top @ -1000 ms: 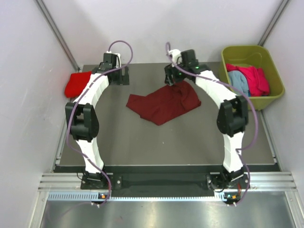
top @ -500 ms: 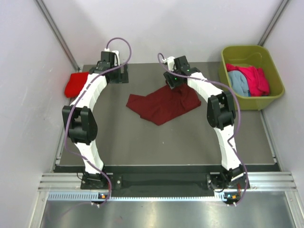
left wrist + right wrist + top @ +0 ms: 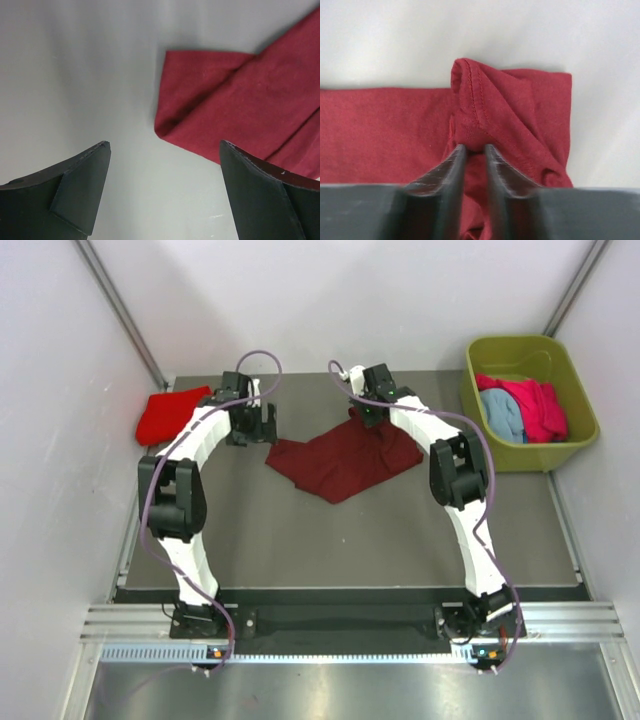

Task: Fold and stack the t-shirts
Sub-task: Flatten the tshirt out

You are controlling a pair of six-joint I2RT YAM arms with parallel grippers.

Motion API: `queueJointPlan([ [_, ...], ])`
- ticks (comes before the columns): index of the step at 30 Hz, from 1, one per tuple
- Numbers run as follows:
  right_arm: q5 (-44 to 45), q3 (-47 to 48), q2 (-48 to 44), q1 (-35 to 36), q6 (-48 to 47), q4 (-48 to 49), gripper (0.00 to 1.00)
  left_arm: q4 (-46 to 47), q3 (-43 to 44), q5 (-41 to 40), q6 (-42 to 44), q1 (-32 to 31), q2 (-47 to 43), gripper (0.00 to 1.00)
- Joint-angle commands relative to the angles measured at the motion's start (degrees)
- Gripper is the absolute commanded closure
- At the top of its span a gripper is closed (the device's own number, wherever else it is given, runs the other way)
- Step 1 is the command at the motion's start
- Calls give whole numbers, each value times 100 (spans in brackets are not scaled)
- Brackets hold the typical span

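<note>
Left gripper [image 3: 255, 428] has swung in toward the maroon t-shirt [image 3: 340, 462] lying mid-table, and the shirt's left corner now sits at its 3 o'clock. Right gripper [image 3: 365, 418] has come down and sits at the shirt's 12 o'clock edge.

Left wrist: fingers spread wide, shirt corner at 12 o'clock, untouched.

Right wrist: fingers pinched tight on a bunched hem fold.

The maroon t-shirt [image 3: 510, 115] is matt, soft cloth; the table [image 3: 75, 75] is smooth and slightly glossy.
</note>
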Motion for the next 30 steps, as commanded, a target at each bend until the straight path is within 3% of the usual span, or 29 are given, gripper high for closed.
queueJointPlan([
  [1, 112, 150, -55, -11, -49, 120, 93, 49, -21, 283, -120, 19, 170, 7],
  [2, 173, 133, -73, -11, -40, 129, 100, -38, 118, 248, -103, 19, 284, 7],
  [11, 165, 107, -547, -37, 118, 208, 100, -109, 1165, 283, 134, 159, 1576, 20],
  [14, 165, 63, -714, -46, 127, 208, 100, -56, 1428, 388, 152, 159, 1875, 40],
  [18, 165, -34, -916, -46, 145, 217, 100, 84, 1692, 538, 135, 151, 2131, 87],
  [19, 165, -43, -943, -46, 145, 217, 100, 111, 1823, 573, 143, 159, 2183, 89],
  [23, 358, -96, -996, -46, 118, 217, 100, 49, 2062, 775, 135, 159, 2307, 86],
  [24, 376, -104, -996, -46, 92, 225, 100, 14, 2079, 714, 82, 159, 2281, 77],
  [25, 393, -104, -1022, -46, 92, 217, 100, -55, 2053, 679, 47, 168, 2194, 56],
  [26, 402, -113, -1013, -46, 83, 217, 100, -74, 2010, 687, 38, 168, 2141, 47],
  [28, 393, -122, -1022, -46, 83, 225, 100, -91, 1870, 731, -23, 177, 1948, 36],
  [30, 393, -113, -1022, -46, 83, 225, 100, -74, 1790, 828, -94, 203, 1859, 34],
])
